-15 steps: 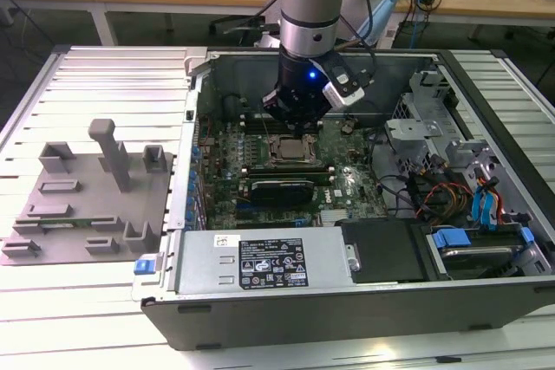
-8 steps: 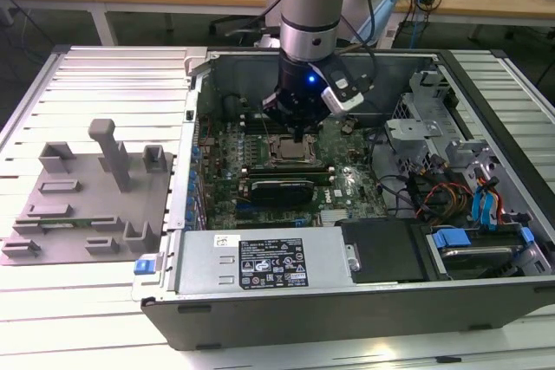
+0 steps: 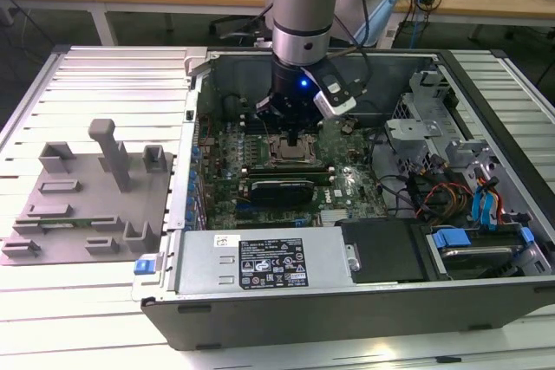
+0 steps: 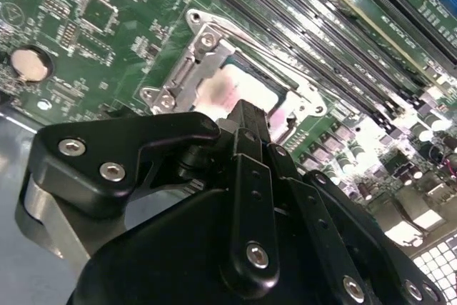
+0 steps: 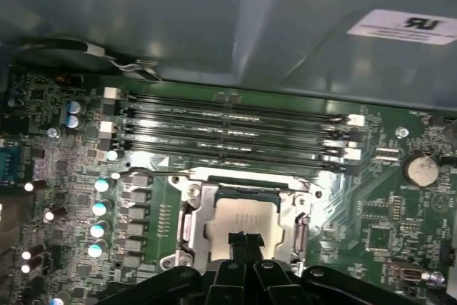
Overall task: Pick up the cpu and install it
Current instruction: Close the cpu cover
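Now the cpu [image 5: 241,216] is seen lying flat inside the metal socket frame [image 5: 187,213] of the green motherboard [image 5: 371,212], directly under the gripper [image 5: 243,238]. The gripper's fingers stand together and clamp nothing; contact with the chip cannot be told. Being square, the cpu has no long axis. Memory slots [image 5: 228,125] run just beside the socket. The grey tray [image 3: 87,214] lies well apart, at the exterior view's left.

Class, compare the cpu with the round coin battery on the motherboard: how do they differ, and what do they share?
The cpu is square; the coin battery is round. The cpu is clearly larger than the coin battery. The cpu lies inside the metal-framed socket; the coin battery sits apart on the bare motherboard. Both have pale silvery tops and lie flat.
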{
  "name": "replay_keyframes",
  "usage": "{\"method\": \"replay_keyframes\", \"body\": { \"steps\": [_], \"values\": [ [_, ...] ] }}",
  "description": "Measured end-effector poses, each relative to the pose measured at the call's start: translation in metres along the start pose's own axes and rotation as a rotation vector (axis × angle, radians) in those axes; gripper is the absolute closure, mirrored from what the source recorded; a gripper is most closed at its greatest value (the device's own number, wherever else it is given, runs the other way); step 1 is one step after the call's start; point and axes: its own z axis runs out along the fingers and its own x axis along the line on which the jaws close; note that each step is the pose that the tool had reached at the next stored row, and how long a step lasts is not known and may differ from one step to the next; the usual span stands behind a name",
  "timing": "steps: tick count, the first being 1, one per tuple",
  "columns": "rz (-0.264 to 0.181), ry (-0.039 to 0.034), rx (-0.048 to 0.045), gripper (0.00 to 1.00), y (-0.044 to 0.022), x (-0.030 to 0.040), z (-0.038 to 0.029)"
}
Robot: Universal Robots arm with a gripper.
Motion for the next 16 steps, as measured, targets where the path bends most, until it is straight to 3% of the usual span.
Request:
{"method": "replay_keyframes", "body": {
  "steps": [11,16],
  "values": [
    [0.003,-0.0002,-0.0001,0.89,0.0011,0.0243,0.0079],
    [0.004,0.0000,0.0000,0.89,0.0013,0.0285,0.0128]
  ]
}}
